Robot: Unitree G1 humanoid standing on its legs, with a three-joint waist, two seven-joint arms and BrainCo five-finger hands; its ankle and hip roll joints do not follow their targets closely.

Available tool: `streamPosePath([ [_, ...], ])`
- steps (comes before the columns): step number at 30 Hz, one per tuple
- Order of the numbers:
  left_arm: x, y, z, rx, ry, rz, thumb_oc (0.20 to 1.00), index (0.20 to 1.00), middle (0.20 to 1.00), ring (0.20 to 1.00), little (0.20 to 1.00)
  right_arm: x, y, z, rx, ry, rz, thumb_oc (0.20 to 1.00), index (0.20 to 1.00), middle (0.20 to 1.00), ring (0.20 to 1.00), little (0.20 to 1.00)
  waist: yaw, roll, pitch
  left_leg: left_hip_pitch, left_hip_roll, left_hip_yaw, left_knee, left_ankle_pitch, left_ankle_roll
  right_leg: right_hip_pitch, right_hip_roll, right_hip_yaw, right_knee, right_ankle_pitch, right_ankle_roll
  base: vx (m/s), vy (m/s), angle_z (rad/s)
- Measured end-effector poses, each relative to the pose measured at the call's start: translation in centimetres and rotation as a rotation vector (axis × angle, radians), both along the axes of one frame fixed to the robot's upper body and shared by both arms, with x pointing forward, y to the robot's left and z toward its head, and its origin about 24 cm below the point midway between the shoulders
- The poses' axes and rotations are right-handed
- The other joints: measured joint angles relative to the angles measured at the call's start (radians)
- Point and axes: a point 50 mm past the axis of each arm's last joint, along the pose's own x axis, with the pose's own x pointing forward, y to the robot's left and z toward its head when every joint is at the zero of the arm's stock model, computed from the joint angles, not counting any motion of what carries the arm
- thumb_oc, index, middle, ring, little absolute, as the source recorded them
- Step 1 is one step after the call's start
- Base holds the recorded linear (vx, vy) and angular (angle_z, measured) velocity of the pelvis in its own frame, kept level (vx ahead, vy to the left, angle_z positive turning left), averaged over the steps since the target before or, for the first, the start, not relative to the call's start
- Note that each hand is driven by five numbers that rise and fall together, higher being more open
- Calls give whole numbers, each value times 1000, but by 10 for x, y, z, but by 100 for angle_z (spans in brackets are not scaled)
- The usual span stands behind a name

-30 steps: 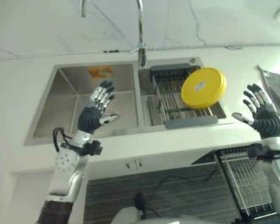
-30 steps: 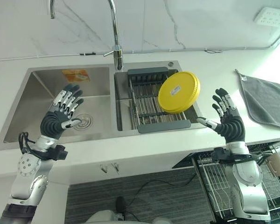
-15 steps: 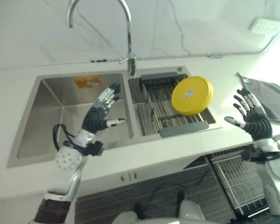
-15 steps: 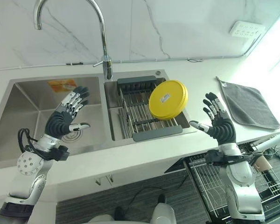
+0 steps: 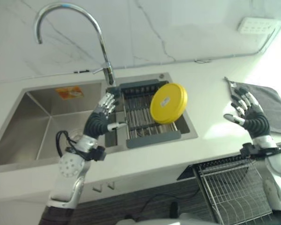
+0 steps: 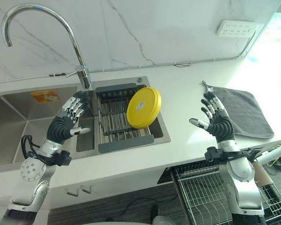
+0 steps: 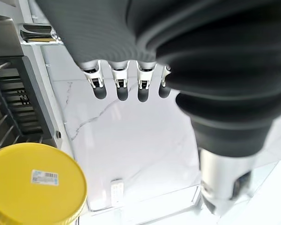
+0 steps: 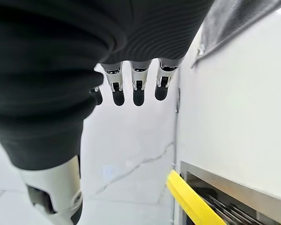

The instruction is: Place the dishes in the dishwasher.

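Observation:
A round yellow plate (image 5: 168,102) leans upright in the grey drying rack (image 5: 150,136) set in the right sink basin; it also shows as the yellow plate (image 7: 33,183) in the left wrist view. My left hand (image 5: 100,121) hovers open just left of the rack, fingers straight, holding nothing. My right hand (image 5: 251,116) is raised open above the white counter, well to the right of the plate. The dishwasher's wire rack (image 5: 234,187) is pulled out below the counter at lower right.
A tall curved faucet (image 5: 100,44) stands behind the double steel sink (image 5: 33,122). A grey cloth (image 6: 239,110) lies on the counter at right. A wall socket (image 6: 232,28) sits on the marble backsplash. Cabinet fronts with small handles (image 6: 79,190) run below the counter.
The camera has swung, shifting the whole scene left. My left hand has moved right, closer to the drying rack. The plate rests as before.

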Motion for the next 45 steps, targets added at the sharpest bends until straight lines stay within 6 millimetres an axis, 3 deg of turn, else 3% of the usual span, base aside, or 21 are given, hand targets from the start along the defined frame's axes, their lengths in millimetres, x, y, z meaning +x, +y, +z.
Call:
streamPosePath([
  [11, 2, -2, 0, -16, -8, -1, 1000, 1000, 1000, 1000, 1000, 22, 15, -20, 251, 119, 129, 1000, 1000, 1000, 1000, 1000, 31, -1, -1, -1, -8, -28, 0, 3, 2, 14, -11, -28, 0, 0, 0, -3, -35, 8],
  [15, 6, -4, 6, -22, -42, -5, 1000, 1000, 1000, 1000, 1000, 30, 15, -37, 332, 171, 70, 1000, 1000, 1000, 1000, 1000, 45, -1, -1, 1, -11, -49, 0, 8, 2, 30, -17, -51, 0, -1, 0, -11, -12, 15],
  [23, 9, -11, 6, -22, -40, -33, 1000, 1000, 1000, 1000, 1000, 46, 6, -46, 355, 214, -35, 1000, 1000, 1000, 1000, 1000, 75, -5, -4, 3, -12, -61, 0, 16, 2, 39, -19, -64, 0, -1, -1, -3, -2, 5],
  [33, 9, -11, 6, -21, -39, -31, 1000, 1000, 1000, 1000, 1000, 46, -2, -48, 372, 216, -95, 1000, 1000, 1000, 1000, 1000, 75, -3, -8, 2, -13, -76, 0, 22, 2, 45, -19, -75, 0, 0, -3, -6, 1, 3],
  [45, 13, -8, 1, -19, -15, -19, 1000, 1000, 1000, 1000, 1000, 48, -6, -63, 563, 278, -71, 1000, 1000, 1000, 1000, 1000, 80, 6, -39, 4, -12, -79, -1, 24, 0, 50, -19, -78, 0, 2, -4, -3, 1, 0],
])
